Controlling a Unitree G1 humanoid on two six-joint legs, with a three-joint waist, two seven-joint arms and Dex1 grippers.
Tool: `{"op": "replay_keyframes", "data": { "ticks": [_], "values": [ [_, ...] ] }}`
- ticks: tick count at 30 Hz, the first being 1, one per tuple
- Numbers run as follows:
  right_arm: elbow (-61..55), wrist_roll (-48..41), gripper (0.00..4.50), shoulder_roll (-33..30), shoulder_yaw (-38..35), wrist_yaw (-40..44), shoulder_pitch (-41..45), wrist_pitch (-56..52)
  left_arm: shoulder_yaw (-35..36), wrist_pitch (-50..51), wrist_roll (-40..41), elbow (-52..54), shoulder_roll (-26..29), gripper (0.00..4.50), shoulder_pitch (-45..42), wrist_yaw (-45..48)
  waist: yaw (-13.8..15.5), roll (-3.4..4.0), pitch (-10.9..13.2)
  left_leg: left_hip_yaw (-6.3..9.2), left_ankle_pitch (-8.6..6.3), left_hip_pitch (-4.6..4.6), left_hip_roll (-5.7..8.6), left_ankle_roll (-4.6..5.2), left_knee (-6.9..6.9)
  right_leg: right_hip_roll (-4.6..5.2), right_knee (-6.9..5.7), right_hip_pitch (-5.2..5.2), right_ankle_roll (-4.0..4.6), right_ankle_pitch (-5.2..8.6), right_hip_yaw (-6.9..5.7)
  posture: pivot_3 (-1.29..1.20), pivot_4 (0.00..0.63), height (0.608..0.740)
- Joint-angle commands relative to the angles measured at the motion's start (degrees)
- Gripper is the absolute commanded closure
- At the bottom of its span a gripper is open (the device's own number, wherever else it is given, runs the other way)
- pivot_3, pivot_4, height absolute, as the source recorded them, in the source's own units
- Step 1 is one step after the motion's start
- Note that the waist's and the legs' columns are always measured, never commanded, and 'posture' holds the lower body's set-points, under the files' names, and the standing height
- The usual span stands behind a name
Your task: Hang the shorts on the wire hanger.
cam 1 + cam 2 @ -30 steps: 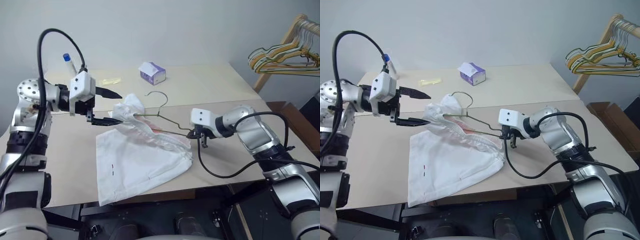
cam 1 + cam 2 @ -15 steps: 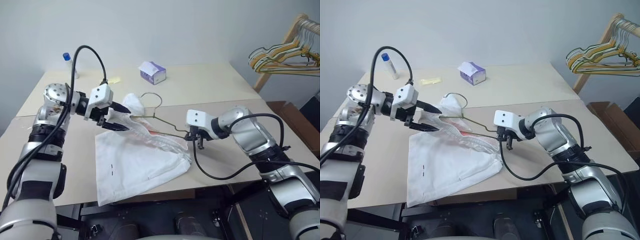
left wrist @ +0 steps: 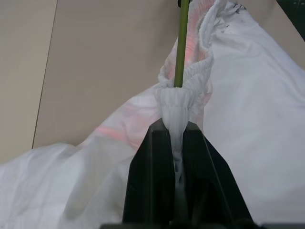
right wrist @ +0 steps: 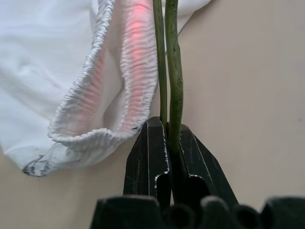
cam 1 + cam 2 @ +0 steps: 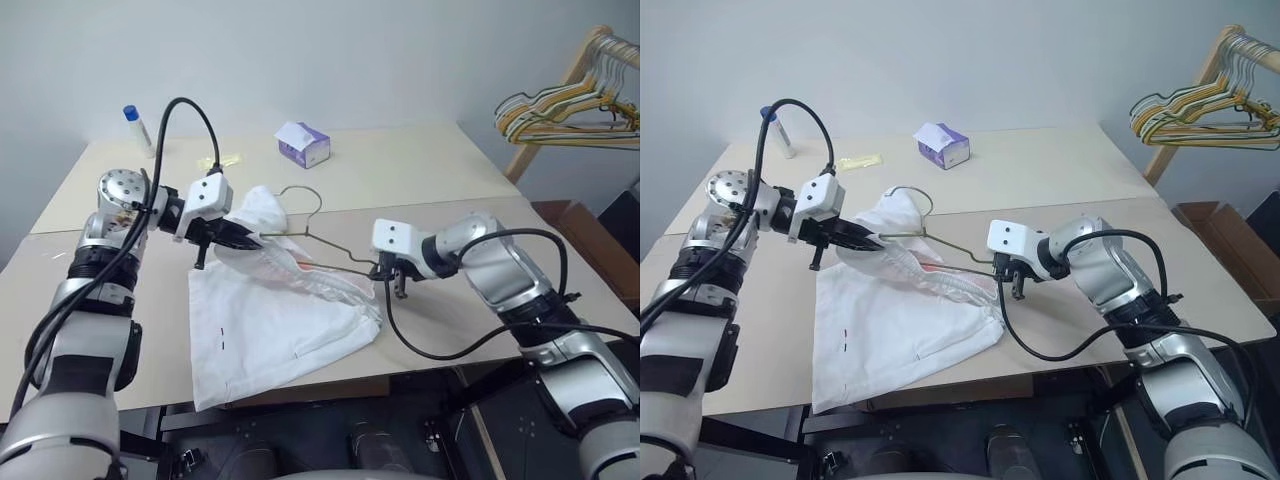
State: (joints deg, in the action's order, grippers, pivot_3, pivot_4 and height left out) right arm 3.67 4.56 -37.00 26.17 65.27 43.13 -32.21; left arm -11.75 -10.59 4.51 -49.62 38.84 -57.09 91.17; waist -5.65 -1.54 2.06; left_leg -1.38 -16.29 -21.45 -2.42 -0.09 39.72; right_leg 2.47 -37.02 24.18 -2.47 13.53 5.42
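Right gripper [image 4: 169, 131] clamped tight on one end of the hanger [image 5: 330, 262] to hold it steady just above the table [image 5: 420, 170], left gripper [image 3: 176, 138] pinching the shorts [image 5: 280, 320] waistband at the other end, ready to pull cloth along the wire.

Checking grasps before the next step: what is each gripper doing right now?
Left gripper: shut on the shorts, pinching the gathered waistband.
Right gripper: shut on the wire hanger.
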Motion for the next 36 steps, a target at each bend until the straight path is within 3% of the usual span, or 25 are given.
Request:
{"op": "replay_keyframes", "data": {
  "ticks": [1, 4, 8, 12, 18, 23, 29, 32, 36],
  "values": [
    [-0.53, -0.23, 4.22, 1.04, -3.32, -3.09, 0.13, 3.64, 1.53, -2.14, -0.52, -0.39, 0.3, 4.5, -2.13, -1.02, -0.04, 0.0, 0.0, 0.0, 0.0, -0.01, 0.0, 0.0, 0.0, 0.0, 0.0, 0.0, 0.0, 0.0, 0.0, -0.05, 0.0, 0.74],
    [0.53, -1.16, 3.38, 1.05, -5.45, -4.68, 0.52, 0.38, 2.01, -3.04, -0.86, -0.57, 0.43, 4.5, -2.57, -2.46, -0.12, 0.0, 0.0, -0.01, 0.0, -0.02, 0.0, 0.0, 0.04, 0.0, -0.01, 0.0, 0.0, 0.0, 0.02, -0.07, 0.0, 0.74],
    [1.84, -2.6, 1.89, -0.72, -12.28, -8.49, 1.4, -2.99, 2.75, -3.58, -1.46, -2.3, 0.53, 4.5, -3.58, -5.03, -0.12, 0.0, 0.0, 0.0, 0.0, -0.03, 0.0, 0.0, 0.04, 0.01, -0.01, 0.0, 0.0, 0.0, 0.0, -0.08, 0.0, 0.74],
    [-2.74, -7.57, 0.54, -2.01, -20.48, -10.37, 1.01, -13.48, 3.57, -4.88, -2.62, -5.82, 0.25, 4.5, -4.64, -8.07, -0.17, 0.0, 0.0, 0.0, 0.0, -0.06, 0.0, 0.0, 0.04, 0.02, 0.03, 0.01, 0.0, 0.0, 0.0, -0.1, 0.0, 0.74],
    [-14.34, -17.84, 0.54, -0.84, -27.93, -11.04, -7.36, -25.04, 4.21, -5.61, -2.39, -7.6, -0.27, 4.5, -5.55, -8.72, -0.81, -0.04, -0.03, 0.07, -0.01, -0.09, -0.02, 0.02, 0.06, 0.0, 0.01, -0.01, 0.0, 0.0, -0.04, -0.12, 0.0, 0.74],
    [-18.36, -20.66, 0.54, 4.42, -24.15, -14.9, -14.36, -25.92, 4.07, -6.53, -3.33, -8.89, -0.67, 4.5, -5.9, -9.1, -2.19, -0.05, -0.03, 0.06, -0.01, -0.07, 0.0, 0.02, 0.1, 0.01, -0.04, -0.03, -0.01, 0.0, -0.01, -0.12, 0.0, 0.74],
    [-16.47, -21.53, 0.54, 9.19, -19.71, -18.62, -15.33, -26.15, 4.48, -6.49, -3.61, -8.62, -0.95, 4.5, -6.19, -8.78, -3.56, -0.04, -0.03, 0.12, -0.01, -0.09, 0.0, 0.02, 0.09, 0.01, -0.05, -0.02, -0.02, 0.0, -0.01, -0.11, 0.0, 0.74],
    [-12.21, -21.43, 1.09, 10.91, -18.19, -19.8, -15.04, -25.55, 4.77, -6.44, -3.59, -8.58, -0.88, 4.5, -6.15, -8.8, -3.56, -0.06, -0.04, 0.17, -0.01, -0.12, 0.0, 0.02, 0.1, 0.01, -0.03, -0.02, -0.02, 0.0, -0.05, -0.11, 0.0, 0.74],
    [-10.29, -21.9, 2.52, 11.47, -17.25, -20.21, -14.7, -24.92, 5.06, -6.33, -3.63, -8.43, -0.78, 4.5, -6.03, -8.78, -3.57, -0.05, -0.04, 0.18, -0.01, -0.12, 0.01, 0.02, 0.1, 0.02, -0.04, -0.01, -0.02, 0.0, -0.06, -0.1, 0.0, 0.74]
  ]
}}
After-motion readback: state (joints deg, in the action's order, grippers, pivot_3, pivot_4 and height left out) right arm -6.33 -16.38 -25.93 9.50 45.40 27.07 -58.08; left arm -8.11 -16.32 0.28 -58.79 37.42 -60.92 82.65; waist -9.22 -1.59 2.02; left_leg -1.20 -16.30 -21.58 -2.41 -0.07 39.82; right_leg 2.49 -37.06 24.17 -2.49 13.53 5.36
